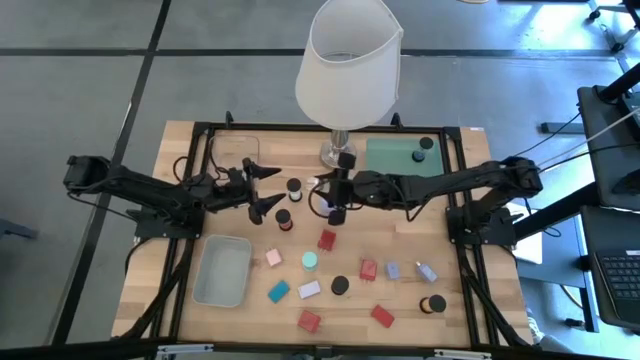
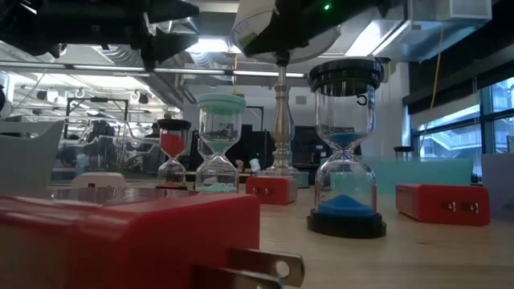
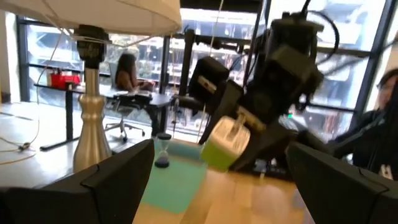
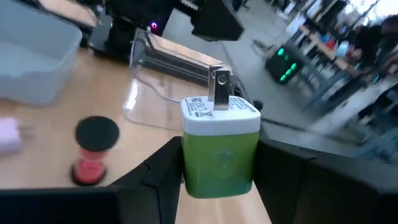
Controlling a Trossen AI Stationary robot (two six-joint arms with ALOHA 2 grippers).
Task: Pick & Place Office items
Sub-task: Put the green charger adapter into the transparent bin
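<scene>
One piece of the office set off the table (image 1: 405,225): green plug block (image 4: 221,146), white-topped with metal prongs up, clamped by its lower half in right gripper (image 1: 338,203). Held in the air over the table's middle, just in front of the lamp (image 1: 348,60) foot near the far edge. Left gripper (image 1: 268,188) close by on the side of the left edge, pincer wide apart and empty, facing the block.

Likely trouble from here:
- Slip or twist of the block, with only two narrow contact faces and a smooth shell; worse on any quick swing
- Bump between the two grippers, given how near to each other; a careless reach from either side enough for it
- Knock on the lamp foot, or on the red-sand timer (image 4: 92,152) standing just below; tall, narrow, easy to topple
- Drop onto the loose pieces toward the near edge, scattering red blocks (image 1: 327,240) and round caps (image 1: 340,285)

Hard to make out:
- Block itself hidden under the gripper from above
- Neither gripper clearly separable in the low view
- Intended place unclear: green mat (image 1: 395,155) at the far right corner, clear tray (image 1: 215,140) at the far left, grey-blue bin (image 1: 200,290) near the left edge
</scene>
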